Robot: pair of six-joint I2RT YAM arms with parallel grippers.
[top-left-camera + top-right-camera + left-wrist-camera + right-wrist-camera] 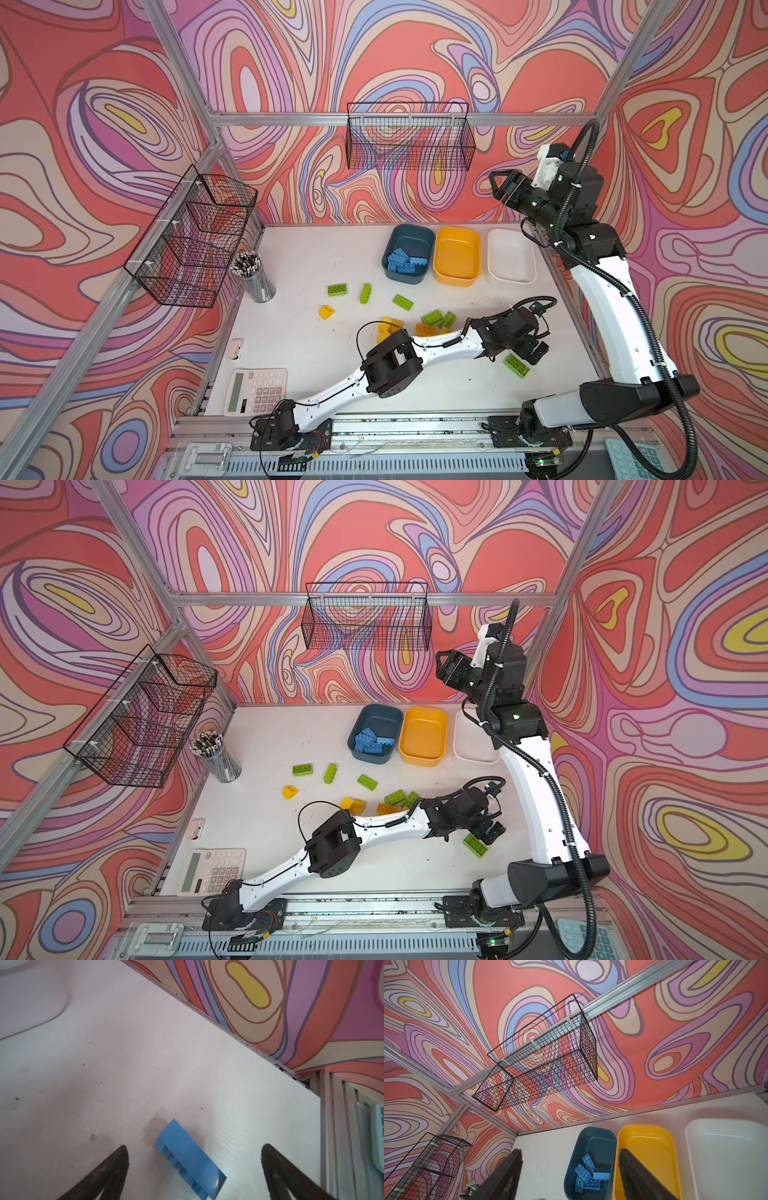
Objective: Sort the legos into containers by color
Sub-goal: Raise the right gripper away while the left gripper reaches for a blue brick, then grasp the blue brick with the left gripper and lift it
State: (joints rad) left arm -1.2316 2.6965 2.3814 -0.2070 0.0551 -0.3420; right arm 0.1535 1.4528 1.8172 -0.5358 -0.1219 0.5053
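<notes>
A blue lego [191, 1159] lies on its side on the white table, between the wide-apart fingers of my left gripper [195, 1147], untouched. In both top views that gripper [534, 353] has reached across to the right, beside a green lego [516, 365]. Other green legos [403, 302] and yellow legos [427, 330] are scattered mid-table. The teal container [409, 227] holds several blue legos [405, 262]. The yellow-orange container [457, 257] and the white container [511, 257] hold nothing. My right gripper [498, 187] hangs high above the containers, open and empty.
A mesh pencil cup [257, 278] stands at the left, with a calculator [255, 390] and a small white object [235, 348] nearer the front. Black wire baskets hang on the back wall [409, 137] and left wall [195, 237]. The table's right edge [228, 1032] runs close to my left gripper.
</notes>
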